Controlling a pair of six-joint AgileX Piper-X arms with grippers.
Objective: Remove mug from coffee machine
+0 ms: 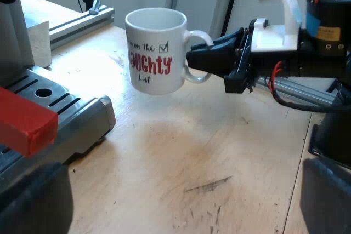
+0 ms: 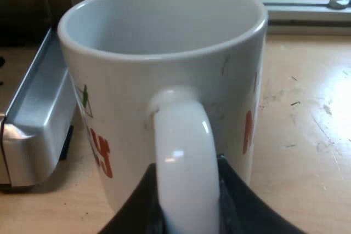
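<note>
White mug [image 1: 156, 50] lettered "aughty List" is clenched by right claw [image 1: 200, 61]; left claw [image 1: 178, 201] released.

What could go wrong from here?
The right gripper grips the mug only by its handle, so the mug could swing or slip between the fingers. It seems to hang above the table, so a slip means a drop. The machine's drip tray is near: a swing could knock it.
</note>
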